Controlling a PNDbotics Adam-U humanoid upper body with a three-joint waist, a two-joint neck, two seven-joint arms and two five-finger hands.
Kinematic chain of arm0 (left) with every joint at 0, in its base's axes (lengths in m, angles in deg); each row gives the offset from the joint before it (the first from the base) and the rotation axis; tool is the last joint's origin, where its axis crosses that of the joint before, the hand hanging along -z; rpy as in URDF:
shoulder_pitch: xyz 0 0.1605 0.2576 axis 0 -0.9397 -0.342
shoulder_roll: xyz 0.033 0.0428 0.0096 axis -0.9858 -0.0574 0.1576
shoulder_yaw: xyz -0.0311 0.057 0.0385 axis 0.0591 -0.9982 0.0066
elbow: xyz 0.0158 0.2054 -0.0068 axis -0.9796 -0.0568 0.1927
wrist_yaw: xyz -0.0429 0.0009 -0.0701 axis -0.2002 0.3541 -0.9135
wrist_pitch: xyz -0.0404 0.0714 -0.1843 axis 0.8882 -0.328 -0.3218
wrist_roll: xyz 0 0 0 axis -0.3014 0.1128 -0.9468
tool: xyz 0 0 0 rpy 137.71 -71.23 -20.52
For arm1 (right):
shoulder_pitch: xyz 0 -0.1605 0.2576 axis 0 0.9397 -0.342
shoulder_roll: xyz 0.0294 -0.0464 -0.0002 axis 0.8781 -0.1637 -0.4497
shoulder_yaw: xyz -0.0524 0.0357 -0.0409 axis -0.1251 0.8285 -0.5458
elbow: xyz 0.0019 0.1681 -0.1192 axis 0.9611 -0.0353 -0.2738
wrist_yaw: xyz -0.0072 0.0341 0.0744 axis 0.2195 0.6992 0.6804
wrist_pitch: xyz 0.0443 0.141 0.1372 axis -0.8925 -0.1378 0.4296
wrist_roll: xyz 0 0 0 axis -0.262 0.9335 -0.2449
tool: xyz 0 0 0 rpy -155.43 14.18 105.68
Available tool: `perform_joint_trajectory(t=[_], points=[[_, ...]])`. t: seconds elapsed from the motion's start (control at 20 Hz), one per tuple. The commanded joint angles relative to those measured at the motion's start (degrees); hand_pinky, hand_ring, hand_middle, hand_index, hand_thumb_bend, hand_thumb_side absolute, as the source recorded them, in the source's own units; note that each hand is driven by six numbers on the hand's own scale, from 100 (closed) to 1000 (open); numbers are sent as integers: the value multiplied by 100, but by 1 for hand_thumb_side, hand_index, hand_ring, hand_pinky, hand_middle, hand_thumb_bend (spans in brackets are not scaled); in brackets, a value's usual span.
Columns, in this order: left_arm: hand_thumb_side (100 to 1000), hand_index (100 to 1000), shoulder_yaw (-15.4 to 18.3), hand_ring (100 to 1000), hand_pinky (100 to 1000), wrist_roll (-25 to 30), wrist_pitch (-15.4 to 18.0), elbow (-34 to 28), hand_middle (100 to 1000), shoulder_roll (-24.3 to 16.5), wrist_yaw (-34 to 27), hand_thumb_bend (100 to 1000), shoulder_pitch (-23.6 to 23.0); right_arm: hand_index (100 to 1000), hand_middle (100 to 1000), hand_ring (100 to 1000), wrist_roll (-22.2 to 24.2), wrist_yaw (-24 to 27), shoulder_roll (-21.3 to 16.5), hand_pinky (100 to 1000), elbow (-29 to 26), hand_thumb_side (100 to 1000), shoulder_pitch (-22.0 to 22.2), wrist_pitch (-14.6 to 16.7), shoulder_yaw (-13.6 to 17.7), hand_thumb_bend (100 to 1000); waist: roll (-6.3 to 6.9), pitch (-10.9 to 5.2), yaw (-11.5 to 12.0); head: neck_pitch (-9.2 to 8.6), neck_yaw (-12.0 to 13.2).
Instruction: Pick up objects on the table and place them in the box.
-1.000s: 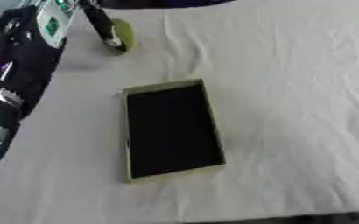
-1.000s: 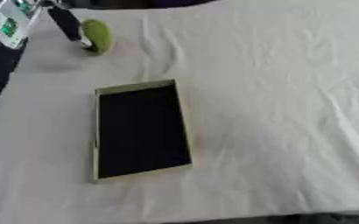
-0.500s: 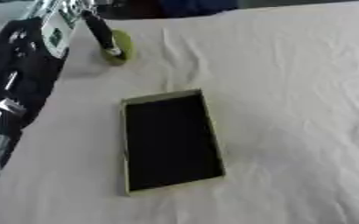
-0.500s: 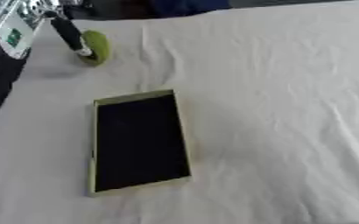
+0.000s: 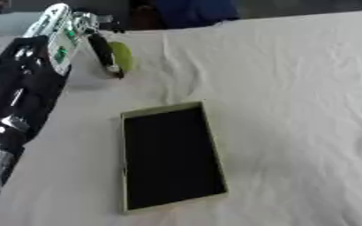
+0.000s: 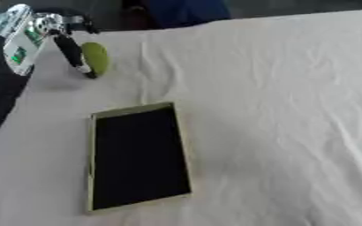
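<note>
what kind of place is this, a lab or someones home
Probably a lab or demo bench rather than a home: a table under a plain white cloth, set only with a shallow dark-lined box and one small green object, which the robot's left hand reaches for.

Left hand point(image 5: 99, 46) partly covering a blurred green object point(image 5: 123, 55), grip unclear, forearm cut off at left edge
</note>
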Motion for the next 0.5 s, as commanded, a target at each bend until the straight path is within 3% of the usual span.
perform_joint_trajectory(t=[0.05,0.3,0.35,0.5], points=[[100,906,98,1000,933,-34,-76,-1,873,-194,157,774,164,820,620,695,14,-32,-63,860,-92,589,-71,-13,44,100,-23,-97,-13,-65,16],[100,906,119,1000,933,-49,-71,21,873,-188,197,774,165,820,620,695,18,-34,-59,860,-92,589,-74,-17,45,100,-22,-91,-15,-62,17],[110,905,140,1000,892,-61,-88,34,870,-203,209,694,166,820,618,694,20,-36,-56,862,-92,599,-76,-21,45,100,-21,-70,-18,-43,21],[129,903,257,1000,889,-225,-274,107,868,-228,298,656,186,820,618,694,40,-46,-35,862,-92,602,-105,-50,40,100,-25,-2,-43,-38,55]])
